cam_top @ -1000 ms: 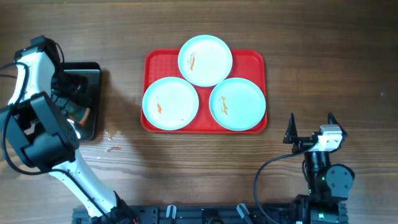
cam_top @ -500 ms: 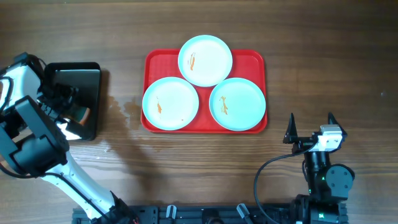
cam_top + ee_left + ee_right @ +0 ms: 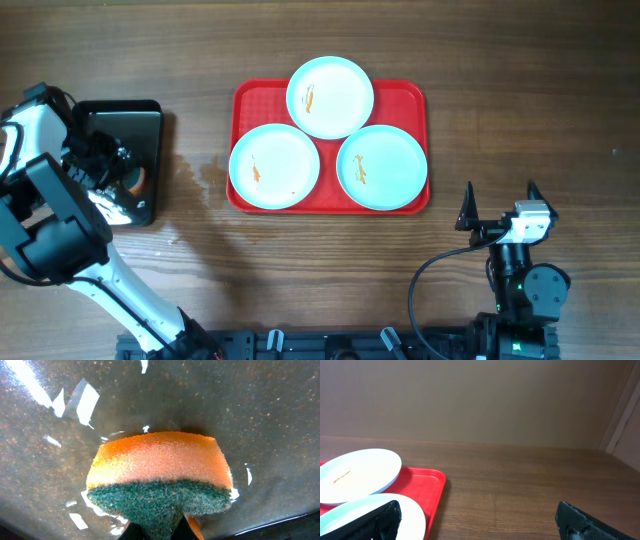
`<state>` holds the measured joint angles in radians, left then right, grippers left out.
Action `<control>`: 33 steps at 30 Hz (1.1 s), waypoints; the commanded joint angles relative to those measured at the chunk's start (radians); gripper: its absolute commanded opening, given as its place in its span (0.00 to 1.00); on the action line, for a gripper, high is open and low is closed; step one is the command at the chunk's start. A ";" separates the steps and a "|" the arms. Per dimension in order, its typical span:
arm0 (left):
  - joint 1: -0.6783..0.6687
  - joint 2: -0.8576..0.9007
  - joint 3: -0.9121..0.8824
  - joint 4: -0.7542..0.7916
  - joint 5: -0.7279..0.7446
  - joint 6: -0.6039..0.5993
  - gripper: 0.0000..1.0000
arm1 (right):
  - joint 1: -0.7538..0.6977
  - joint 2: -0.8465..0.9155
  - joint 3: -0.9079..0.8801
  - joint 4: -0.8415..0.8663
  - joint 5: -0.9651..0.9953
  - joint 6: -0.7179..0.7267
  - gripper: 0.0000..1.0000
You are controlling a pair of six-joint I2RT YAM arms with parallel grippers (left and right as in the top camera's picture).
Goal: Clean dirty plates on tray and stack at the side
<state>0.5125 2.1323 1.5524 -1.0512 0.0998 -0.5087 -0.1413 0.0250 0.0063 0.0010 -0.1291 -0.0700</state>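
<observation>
Three pale plates with orange smears lie on the red tray (image 3: pixel 405 95): one at the back (image 3: pixel 330 96), one front left (image 3: pixel 274 166), one front right (image 3: pixel 381 166). My left gripper (image 3: pixel 125 180) is down in the black tray (image 3: pixel 120 115), far left of the plates. It is shut on an orange-and-green sponge (image 3: pixel 160 475), pinching the green side between its fingertips (image 3: pixel 162 527) on the wet tray bottom. My right gripper (image 3: pixel 500 205) stands open and empty at the front right, off the red tray's corner. In the right wrist view two plates (image 3: pixel 355 472) (image 3: pixel 415 515) show on the red tray (image 3: pixel 427 485).
Small wet marks (image 3: pixel 195 172) lie on the wood table between the black tray and the red tray. A bare stretch of wood (image 3: pixel 520 485) runs to the right of the red tray.
My left gripper has closed on the sponge in the black tray, after the arm shifted left. Wet marks appeared on the table beside the tray. The right arm has not moved.
</observation>
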 commanded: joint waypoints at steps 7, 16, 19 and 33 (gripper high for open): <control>-0.005 -0.124 0.013 -0.010 0.086 0.004 0.04 | -0.005 -0.001 -0.001 0.005 0.014 -0.008 0.99; -0.006 -0.155 -0.012 0.032 -0.088 0.004 0.04 | -0.005 -0.001 -0.001 0.006 0.014 -0.008 1.00; -0.005 -0.151 -0.084 0.109 -0.095 0.004 0.09 | -0.005 -0.001 -0.001 0.006 0.014 -0.009 1.00; -0.006 -0.151 -0.166 0.119 -0.090 0.004 0.69 | -0.005 -0.001 -0.001 0.005 0.014 -0.008 1.00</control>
<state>0.5117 1.9728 1.3911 -0.9054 0.0231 -0.5091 -0.1410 0.0250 0.0063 0.0010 -0.1287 -0.0700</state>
